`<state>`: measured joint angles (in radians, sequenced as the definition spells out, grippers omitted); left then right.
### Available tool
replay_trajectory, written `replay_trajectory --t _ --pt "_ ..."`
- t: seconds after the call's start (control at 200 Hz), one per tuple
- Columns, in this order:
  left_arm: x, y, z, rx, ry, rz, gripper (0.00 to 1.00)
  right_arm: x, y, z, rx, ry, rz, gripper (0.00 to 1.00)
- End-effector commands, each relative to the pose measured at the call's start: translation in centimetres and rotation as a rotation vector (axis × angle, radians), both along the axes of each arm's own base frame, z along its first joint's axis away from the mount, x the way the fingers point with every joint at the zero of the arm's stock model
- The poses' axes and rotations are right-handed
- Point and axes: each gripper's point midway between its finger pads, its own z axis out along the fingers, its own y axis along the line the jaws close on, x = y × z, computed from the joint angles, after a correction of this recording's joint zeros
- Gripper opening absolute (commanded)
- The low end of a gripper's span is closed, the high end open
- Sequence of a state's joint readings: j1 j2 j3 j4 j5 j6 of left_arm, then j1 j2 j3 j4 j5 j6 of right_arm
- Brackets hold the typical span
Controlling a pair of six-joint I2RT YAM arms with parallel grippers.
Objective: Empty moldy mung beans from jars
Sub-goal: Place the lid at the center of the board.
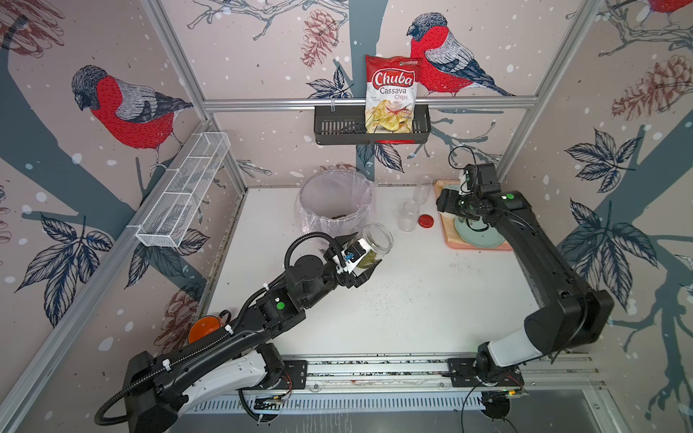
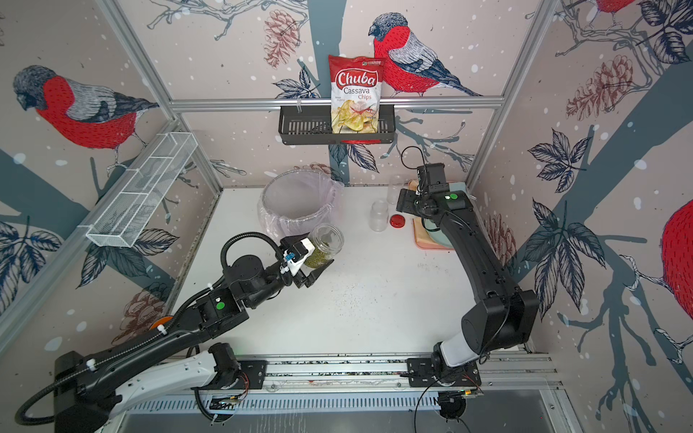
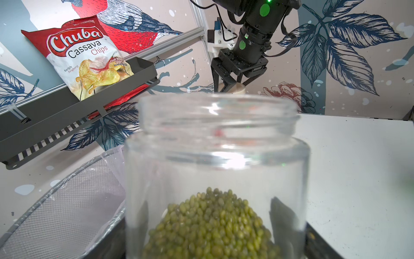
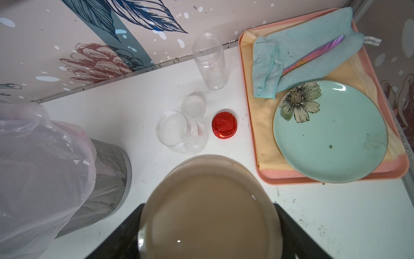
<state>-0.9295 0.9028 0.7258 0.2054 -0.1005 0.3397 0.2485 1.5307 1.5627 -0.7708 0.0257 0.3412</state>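
While you hold the jar: your left claw (image 1: 363, 258) is clamped, partway open, around the clear glass lidless jar (image 1: 377, 240), tilted above the white worktop (image 1: 412, 300), just beside the grey mesh bin with clear plastic liner (image 4: 112, 170).
Pour: bring the mouth over the bin's rim first, then roll the wrist slowly so nothing lands outside.
Beans: small olive-green mung beans (image 3: 210, 224) heaped low in the jar; mould too fine to tell.
Right claw (image 3: 228, 83): gripping the round beige lid (image 4: 210, 208), near the pink plastic tray (image 4: 291, 179).

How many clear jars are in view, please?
3. One jar, holding mung beans, is in the left gripper beside the bin; a tall jar and a short jar stand empty near the red lid.
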Motion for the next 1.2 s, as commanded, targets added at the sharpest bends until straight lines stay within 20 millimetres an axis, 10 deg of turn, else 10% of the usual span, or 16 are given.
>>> replay_trajectory --t 0.0,1.196 --pt "-0.2 0.0 3.8 -0.119 -0.096 -0.013 0.00 0.7 -0.3 -0.9 -0.002 0.001 -0.032 0.82" --pt "-0.8 1.8 5.2 -0.157 -0.148 0.013 0.00 0.6 -0.8 -15.7 -0.125 0.313 -0.105 0.80"
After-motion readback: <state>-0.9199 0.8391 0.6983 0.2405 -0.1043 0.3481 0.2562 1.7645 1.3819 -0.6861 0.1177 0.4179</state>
